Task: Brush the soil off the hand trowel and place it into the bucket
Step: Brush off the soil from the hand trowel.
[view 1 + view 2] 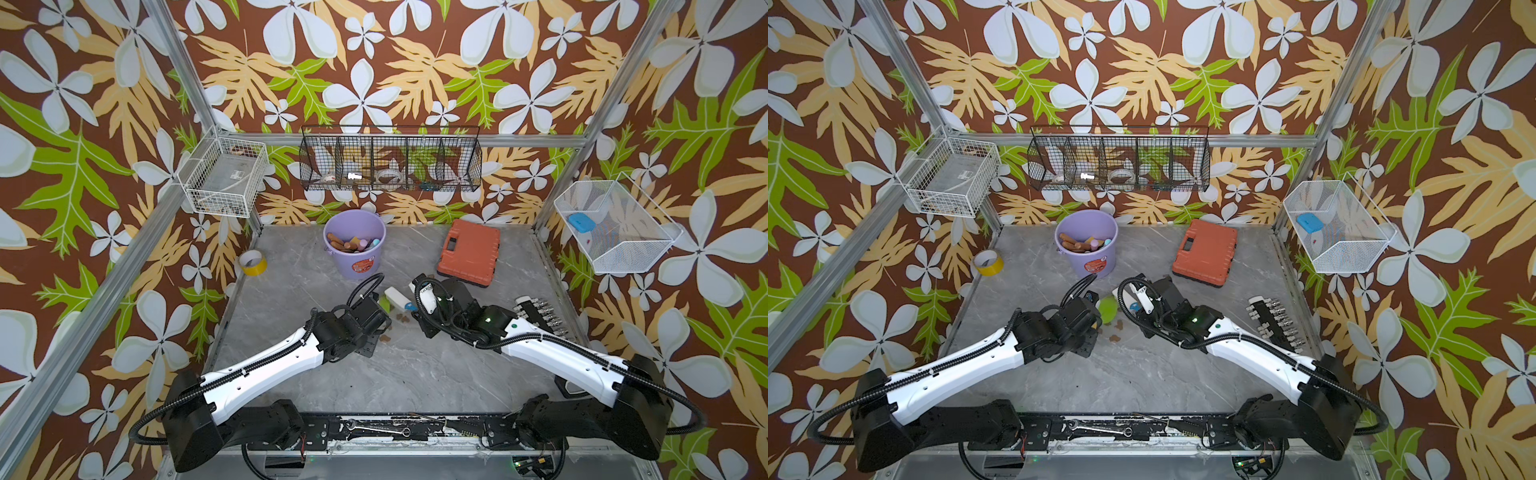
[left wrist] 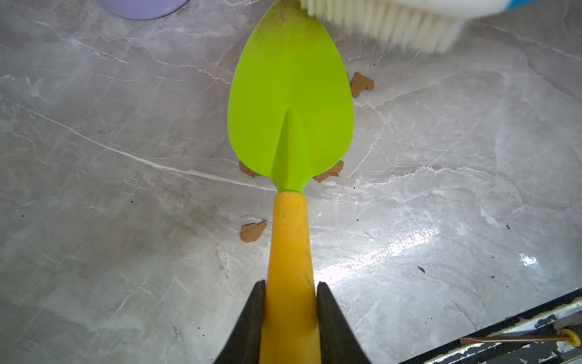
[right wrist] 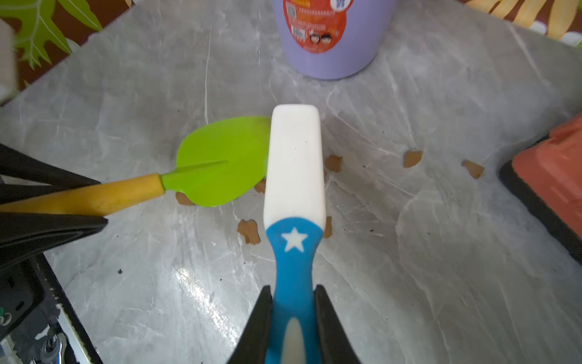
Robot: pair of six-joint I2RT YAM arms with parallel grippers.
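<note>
The hand trowel has a lime-green blade and a yellow handle. My left gripper is shut on that handle and holds the blade low over the table. My right gripper is shut on the blue handle of a white brush. The brush bristles meet the blade near its tip, and the blade face looks nearly bare. Brown soil clumps lie on the grey table around and under the blade. The lilac bucket stands just beyond the trowel, with several tool handles inside.
An orange-red tool case lies at the back right. A yellow tape roll sits by the left wall. A socket rack lies beside the right arm. Wire baskets hang on the walls, and a wrench rests on the front rail.
</note>
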